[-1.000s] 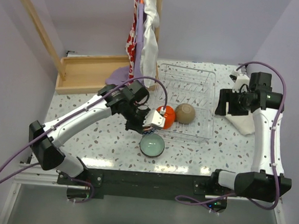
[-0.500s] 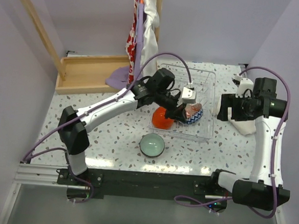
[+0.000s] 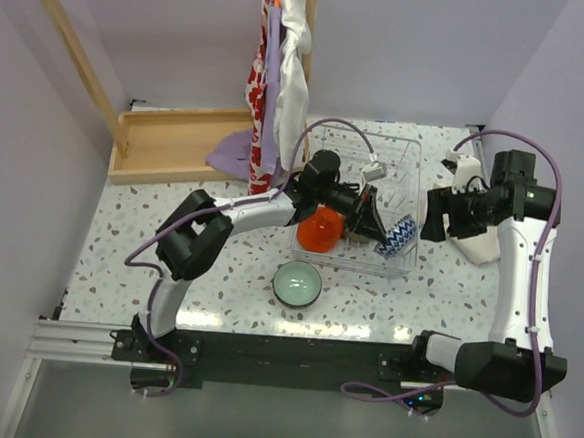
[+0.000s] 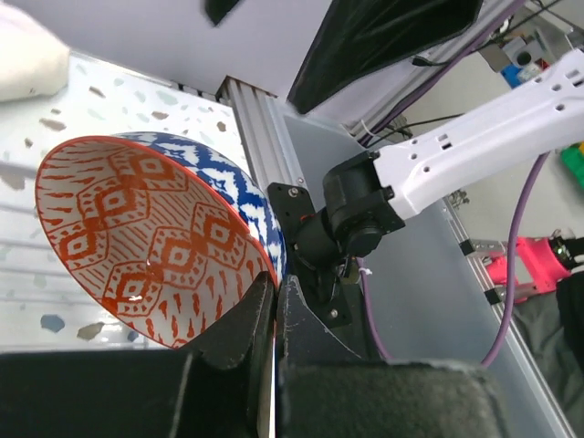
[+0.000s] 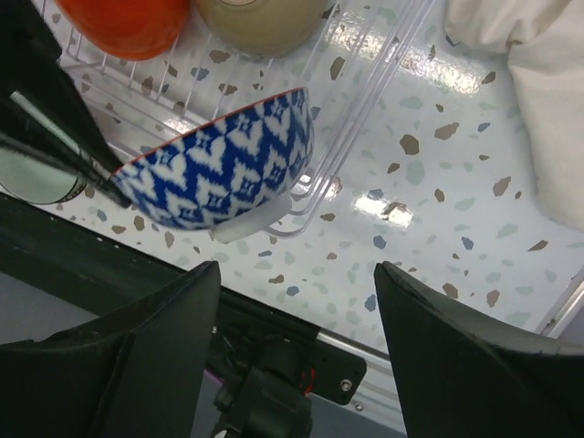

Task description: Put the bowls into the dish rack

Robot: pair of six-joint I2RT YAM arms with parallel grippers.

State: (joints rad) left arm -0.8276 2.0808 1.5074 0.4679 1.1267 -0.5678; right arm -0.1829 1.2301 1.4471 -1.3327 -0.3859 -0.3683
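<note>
My left gripper (image 4: 274, 283) is shut on the rim of a patterned bowl (image 4: 146, 228), blue and white outside and orange inside. From above, that bowl (image 3: 400, 237) hangs tilted over the front right corner of the clear plastic dish rack (image 3: 411, 153). An orange-red bowl (image 3: 319, 230) and a tan bowl (image 5: 260, 16) sit in the rack. A mint green bowl (image 3: 297, 283) rests on the table in front of the rack. My right gripper (image 5: 297, 270) is open and empty, just right of the rack, looking at the blue bowl (image 5: 228, 169).
A white cloth (image 3: 476, 242) lies under the right arm. A wooden tray (image 3: 167, 145) sits at the back left, with a purple cloth on its right end. Towels (image 3: 282, 68) hang from a wooden frame left of the rack.
My left arm has swung right across the rack, carrying the patterned bowl from beside the orange-red bowl to the rack's front right corner. The right arm has barely shifted.
</note>
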